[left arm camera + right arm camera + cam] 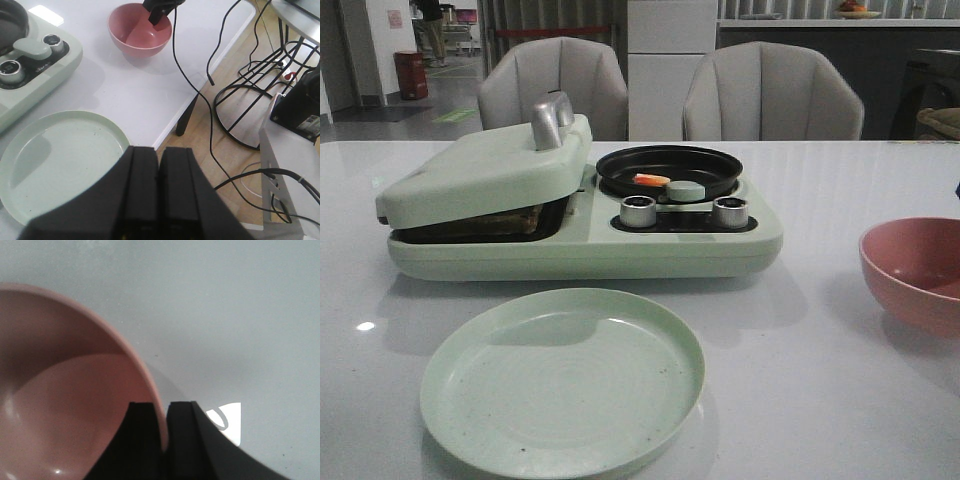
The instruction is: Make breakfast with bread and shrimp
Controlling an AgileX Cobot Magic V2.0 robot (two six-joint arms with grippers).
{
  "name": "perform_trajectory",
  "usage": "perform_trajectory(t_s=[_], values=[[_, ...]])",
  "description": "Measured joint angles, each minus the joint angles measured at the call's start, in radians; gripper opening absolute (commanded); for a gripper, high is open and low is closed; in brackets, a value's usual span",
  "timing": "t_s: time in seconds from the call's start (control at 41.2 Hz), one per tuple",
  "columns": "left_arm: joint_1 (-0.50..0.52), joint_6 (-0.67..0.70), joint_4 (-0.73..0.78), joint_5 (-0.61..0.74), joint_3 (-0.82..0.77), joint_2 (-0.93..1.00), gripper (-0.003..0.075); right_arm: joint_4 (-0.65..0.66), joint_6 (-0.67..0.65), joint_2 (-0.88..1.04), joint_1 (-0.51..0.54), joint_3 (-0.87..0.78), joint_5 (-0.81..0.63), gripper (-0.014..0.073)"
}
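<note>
So the shrimp already lies in the pan, and bread shows as a dark edge under the part-lowered lid of the cooker. How many slices sit there I cannot tell. Both foods, I judge, are on the heat; serving is left, since the plate holds nothing.

The left gripper is closed and holds nothing, hanging over the plate's rim, with the cooker's knobs well beyond its tips. The right gripper has its fingers pinched on the rim of the bowl, 1 inside, 1 outside. Shrimp and bread lie far from it.
</note>
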State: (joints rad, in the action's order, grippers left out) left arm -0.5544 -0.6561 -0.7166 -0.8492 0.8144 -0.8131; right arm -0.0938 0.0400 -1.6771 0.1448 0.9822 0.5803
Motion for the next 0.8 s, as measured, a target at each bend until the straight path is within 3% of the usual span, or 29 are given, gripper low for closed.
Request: perform_trajectory(t_s=[0.097, 0.413, 0.608, 0.802], values=[[0.000, 0.000, 0.000, 0.000, 0.000, 0.000, 0.0102, 0.007, 0.000, 0.000, 0.000, 0.000, -0.013, 0.0391], [0.000, 0.000, 0.000, 0.000, 0.000, 0.000, 0.0102, 0.046, 0.000, 0.208, -0.037, 0.000, 0.002, 0.0395], [0.000, 0.000, 0.000, 0.000, 0.000, 0.000, 0.0102, 0.048, 0.000, 0.413, -0.229, 0.000, 0.081, 0.0383], [0.000, 0.000, 0.000, 0.000, 0.000, 0.000, 0.0102, 0.046, 0.000, 0.579, -0.420, -0.047, 0.196, 0.0270]])
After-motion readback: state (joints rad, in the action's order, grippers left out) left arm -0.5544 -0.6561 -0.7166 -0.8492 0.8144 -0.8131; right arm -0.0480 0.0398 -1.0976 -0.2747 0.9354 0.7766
